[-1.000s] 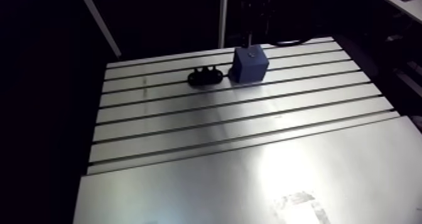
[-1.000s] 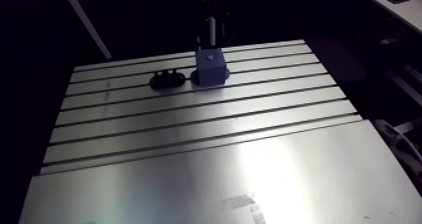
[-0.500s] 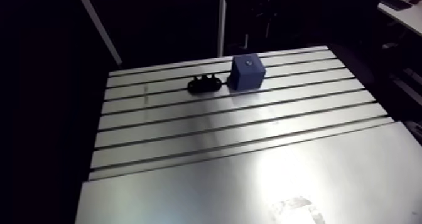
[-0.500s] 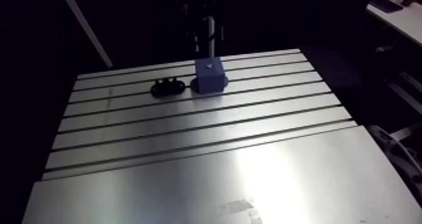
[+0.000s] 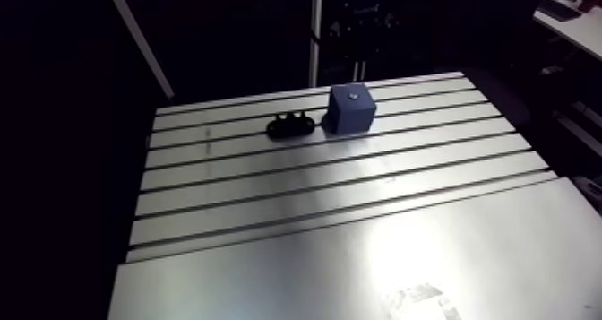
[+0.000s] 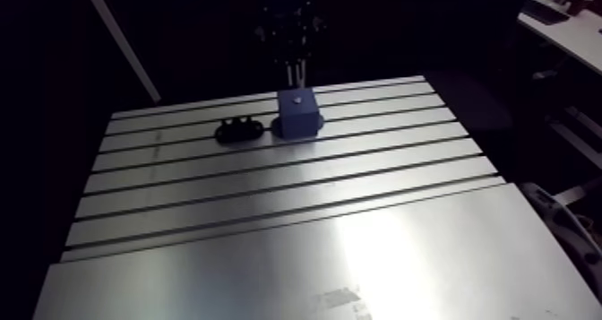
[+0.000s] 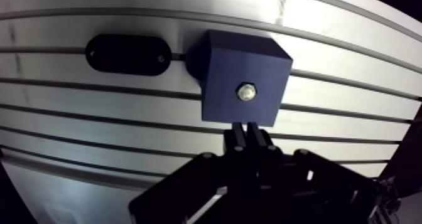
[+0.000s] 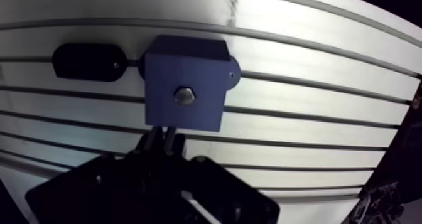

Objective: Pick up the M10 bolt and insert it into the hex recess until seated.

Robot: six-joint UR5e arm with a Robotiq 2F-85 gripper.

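The M10 bolt (image 7: 247, 92) sits head-up in the top face of the blue block (image 7: 220, 69), with its long axis vertical (apparently seated). The gripper (image 7: 242, 133) hangs above, fingers pressed together and empty. The bolt lies just ahead of the fingertips.

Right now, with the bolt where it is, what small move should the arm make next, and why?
Probably lift straight up and clear. The bolt shows head-up in the top face of the blue block, apparently seated, and the jaws are shut with nothing between them.
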